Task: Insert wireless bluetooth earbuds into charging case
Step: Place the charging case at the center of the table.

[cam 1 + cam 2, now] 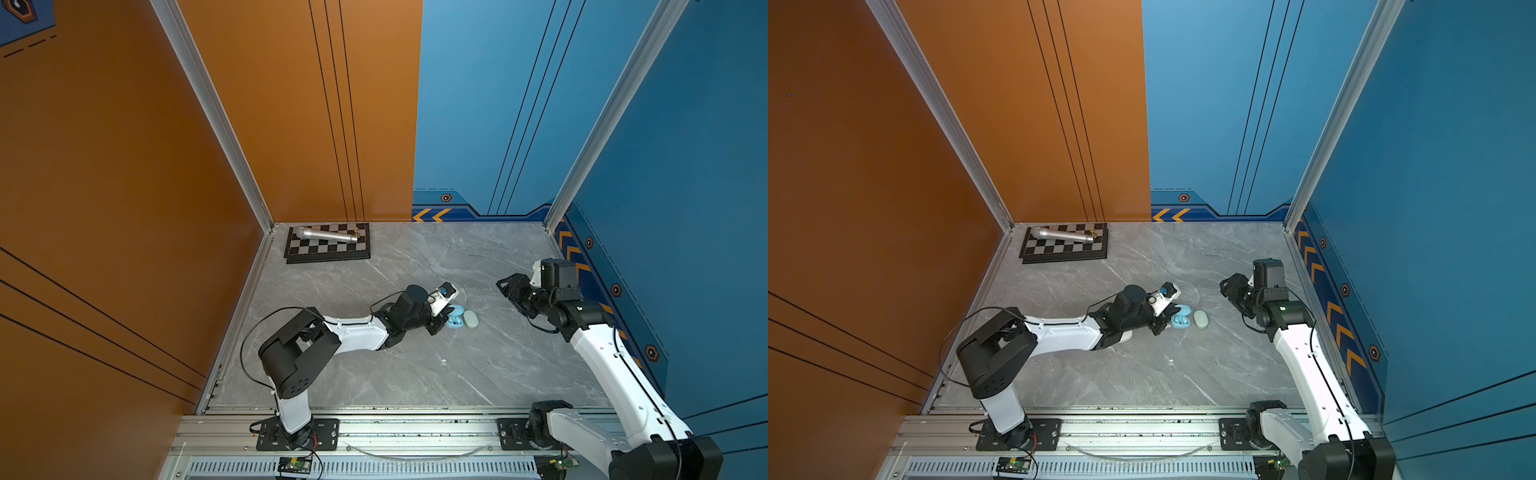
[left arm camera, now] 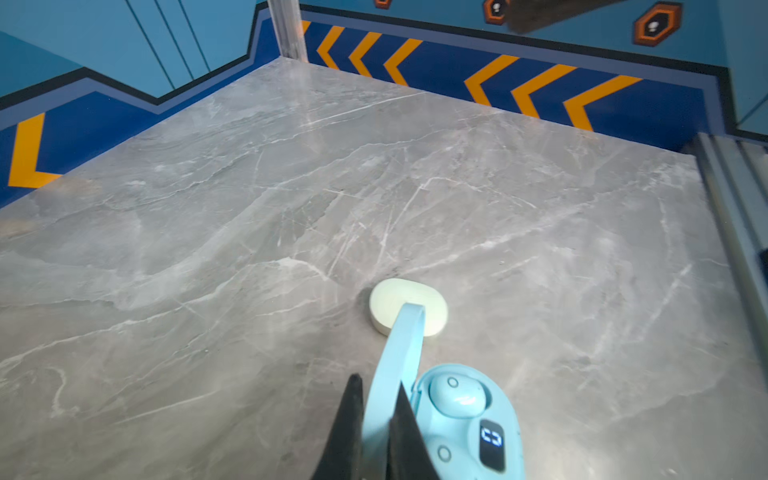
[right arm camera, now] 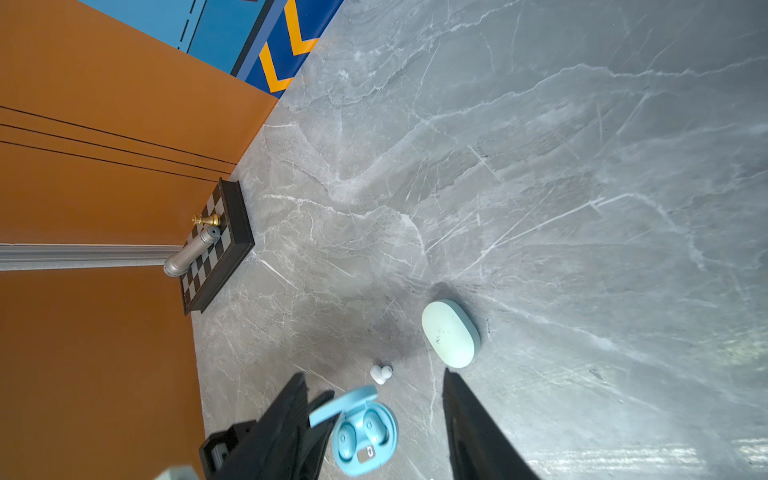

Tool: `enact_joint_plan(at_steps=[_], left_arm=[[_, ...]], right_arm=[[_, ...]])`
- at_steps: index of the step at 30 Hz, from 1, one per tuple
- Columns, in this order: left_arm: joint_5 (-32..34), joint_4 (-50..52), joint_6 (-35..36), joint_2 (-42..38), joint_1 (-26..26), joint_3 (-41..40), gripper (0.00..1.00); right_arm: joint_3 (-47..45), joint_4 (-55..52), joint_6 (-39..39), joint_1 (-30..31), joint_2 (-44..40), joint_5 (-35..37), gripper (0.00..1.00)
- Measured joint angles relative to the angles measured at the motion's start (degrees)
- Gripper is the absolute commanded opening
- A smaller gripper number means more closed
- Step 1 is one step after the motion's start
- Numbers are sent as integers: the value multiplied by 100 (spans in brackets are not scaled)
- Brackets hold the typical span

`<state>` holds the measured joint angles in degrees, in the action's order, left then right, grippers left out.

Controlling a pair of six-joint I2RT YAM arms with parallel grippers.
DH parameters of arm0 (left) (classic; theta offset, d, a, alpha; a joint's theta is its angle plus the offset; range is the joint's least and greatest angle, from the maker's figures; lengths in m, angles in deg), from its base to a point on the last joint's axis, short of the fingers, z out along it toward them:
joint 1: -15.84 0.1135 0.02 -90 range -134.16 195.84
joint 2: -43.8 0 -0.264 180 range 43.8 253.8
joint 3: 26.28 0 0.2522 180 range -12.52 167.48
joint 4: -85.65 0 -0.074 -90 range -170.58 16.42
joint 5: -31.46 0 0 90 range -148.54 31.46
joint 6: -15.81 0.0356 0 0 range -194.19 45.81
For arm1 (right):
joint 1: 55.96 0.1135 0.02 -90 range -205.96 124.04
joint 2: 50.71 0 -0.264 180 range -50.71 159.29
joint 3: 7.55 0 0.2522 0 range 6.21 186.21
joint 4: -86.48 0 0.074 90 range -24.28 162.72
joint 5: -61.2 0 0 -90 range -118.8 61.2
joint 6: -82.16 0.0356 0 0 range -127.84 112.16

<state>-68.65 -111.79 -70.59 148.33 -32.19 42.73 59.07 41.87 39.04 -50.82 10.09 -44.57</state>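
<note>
Left wrist view: left tool (image 2: pixel 378 382) clamps blue case lid (image 2: pixel 403 345) by its edge; right tool (image 3: pixel 374 374) spread apart.

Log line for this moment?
left gripper: shut on blue case lid | blue earbuds: both seated | right gripper: open, empty | mint case: closed

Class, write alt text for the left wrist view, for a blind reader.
The left gripper pinches the raised lid of an open pale blue charging case with two blue earbuds seated inside. A closed mint case lies beyond on the marble table.
</note>
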Motion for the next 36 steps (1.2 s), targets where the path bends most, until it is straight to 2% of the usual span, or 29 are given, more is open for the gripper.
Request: enact_joint_plan(at_steps=[7, 13, 18, 22, 32, 36], left_arm=[[0, -291, -216, 1097, 529, 925, 0], [0, -374, -417, 1587, 619, 1355, 0], [2, -461, -782, 1646, 619, 1464, 0], [120, -481, -1440, 1646, 601, 1462, 0], [999, -533, -2061, 1700, 343, 1237, 1], [1370, -551, -2203, 1768, 295, 1147, 8]], right_arm=[[9, 170, -214, 166, 551, -162, 54], [42, 328, -348, 201, 793, -229, 54], [83, 459, -361, 203, 942, -297, 54], [109, 560, -361, 203, 951, -363, 54], [109, 603, -374, 122, 951, -570, 54], [109, 603, -411, 44, 951, -662, 54]])
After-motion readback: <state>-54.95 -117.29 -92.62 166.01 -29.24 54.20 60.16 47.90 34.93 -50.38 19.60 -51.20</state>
